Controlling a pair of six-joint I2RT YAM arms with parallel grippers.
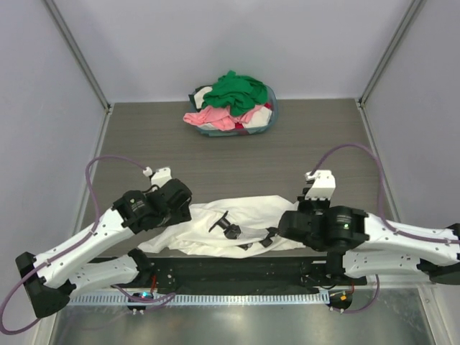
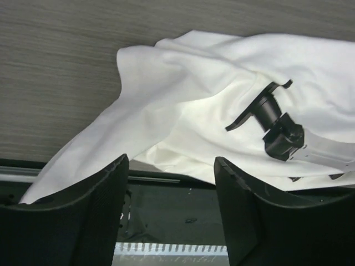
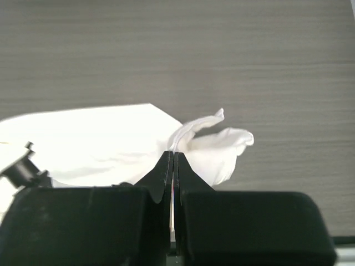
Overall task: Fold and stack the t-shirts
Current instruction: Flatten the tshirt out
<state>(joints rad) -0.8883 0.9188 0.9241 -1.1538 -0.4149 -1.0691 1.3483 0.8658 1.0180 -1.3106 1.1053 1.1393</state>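
Partly hidden under the arms, white t-shirt [image 1: 194, 231] is nipped by right pincer [image 3: 172, 155]; left pincer [image 2: 171, 160] gapes.

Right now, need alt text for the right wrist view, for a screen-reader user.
The right pincer is shut on a bunched edge of the white t-shirt, and the cloth puffs up just past its black tips. The rest of the shirt spreads to the left on the grey wood-grain table.
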